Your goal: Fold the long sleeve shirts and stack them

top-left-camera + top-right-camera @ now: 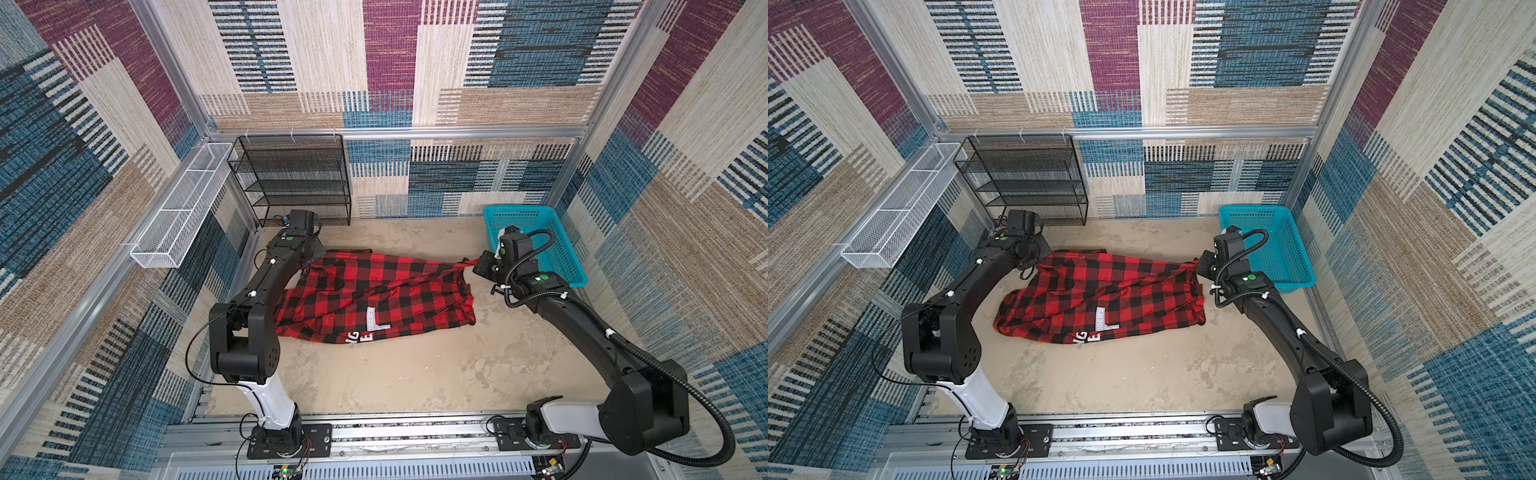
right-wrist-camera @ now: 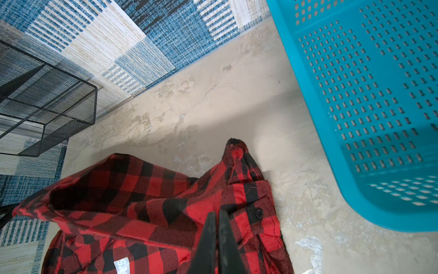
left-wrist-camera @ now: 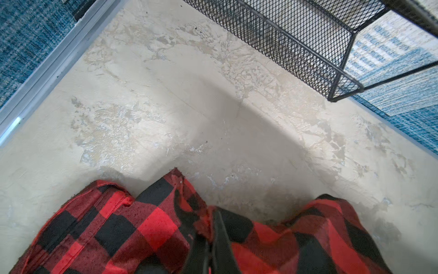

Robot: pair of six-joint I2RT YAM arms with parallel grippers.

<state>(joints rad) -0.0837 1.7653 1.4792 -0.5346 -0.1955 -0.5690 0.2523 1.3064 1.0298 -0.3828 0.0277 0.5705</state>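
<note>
One long sleeve shirt (image 1: 374,295) (image 1: 1100,291), red-and-black check with white lettering near its front hem, lies crumpled across the beige floor between both arms. Its far edge is drawn taut from left to right. In the left wrist view my left gripper (image 3: 213,227) is shut on a bunched fold of the shirt (image 3: 154,225); in both top views the arm's wrist hides it. My right gripper (image 2: 216,215) (image 1: 471,262) is shut on the shirt's (image 2: 142,194) right end, near a black button, and lifts it to a point beside the basket.
A teal perforated basket (image 1: 540,245) (image 2: 367,106) stands at the back right, close to the right wrist. A black mesh shelf rack (image 1: 291,178) (image 3: 296,47) stands at the back left, behind the left wrist. A white wire basket (image 1: 183,208) hangs on the left wall.
</note>
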